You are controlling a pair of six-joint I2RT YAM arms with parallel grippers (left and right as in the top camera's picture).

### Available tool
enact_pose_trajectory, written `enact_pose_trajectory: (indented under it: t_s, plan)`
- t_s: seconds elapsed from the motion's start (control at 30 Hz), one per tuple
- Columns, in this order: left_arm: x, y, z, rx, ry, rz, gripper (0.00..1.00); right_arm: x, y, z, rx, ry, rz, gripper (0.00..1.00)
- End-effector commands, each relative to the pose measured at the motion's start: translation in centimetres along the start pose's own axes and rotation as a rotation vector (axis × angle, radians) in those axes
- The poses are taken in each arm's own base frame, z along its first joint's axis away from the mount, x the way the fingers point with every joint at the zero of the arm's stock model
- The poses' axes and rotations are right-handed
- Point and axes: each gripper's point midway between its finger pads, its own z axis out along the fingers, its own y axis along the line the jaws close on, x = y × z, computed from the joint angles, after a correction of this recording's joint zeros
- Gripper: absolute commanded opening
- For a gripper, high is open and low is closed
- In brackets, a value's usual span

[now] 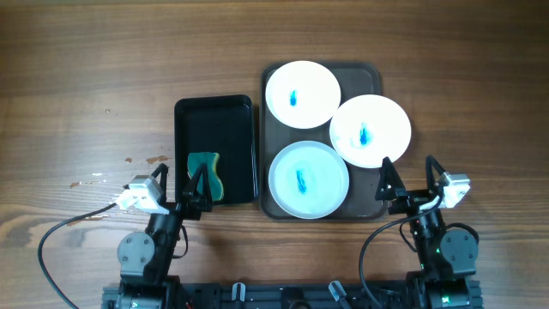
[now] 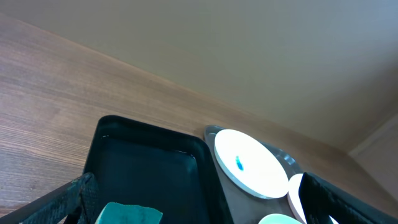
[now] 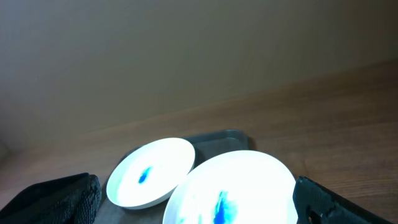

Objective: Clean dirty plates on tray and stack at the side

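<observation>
Where the brown wood-grain tabletop (image 1: 77, 86) ends at its far edge, a plain beige wall (image 2: 249, 50) closes off the room in both wrist views. At the far left, a few pale and reddish flecks (image 1: 94, 180) mark the wood. Next is the left claw (image 1: 199, 178), released, one finger above a green-and-yellow sponge (image 1: 206, 170) and the other over bare wood. The sponge lies at the near end of a small glossy black tray (image 1: 214, 129); the fingers do not touch it. Just beside the black tray, to its right, sits the large dark brown-grey rectangular tray (image 1: 358, 79), matte with a raised rim. It carries the three round white plates (image 1: 302, 94), each with a blue smear at the centre. The far plate (image 1: 313, 81) lies toward the tray's far left, the near plate (image 1: 309, 197) toward its near left, and the right-hand plate (image 1: 382, 129) juts over the right rim, its edge meeting the other two. The right claw (image 1: 410, 176) hangs released at the tray's near right corner, one finger over the tray and the other over bare wood.
</observation>
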Motion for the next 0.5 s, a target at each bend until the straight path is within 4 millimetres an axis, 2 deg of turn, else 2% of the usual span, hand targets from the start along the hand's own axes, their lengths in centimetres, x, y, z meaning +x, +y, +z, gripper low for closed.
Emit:
enact_pose_trajectory:
  t_s: [0.0, 0.47]
  plan:
    - [0.14, 0.14, 0.00, -0.006, 0.000, 0.023, 1.00, -0.09, -0.22, 0.01, 0.012, -0.006, 0.004, 1.00]
    - [0.14, 0.14, 0.00, -0.006, 0.000, 0.023, 1.00, -0.09, -0.22, 0.01, 0.012, -0.006, 0.004, 0.99]
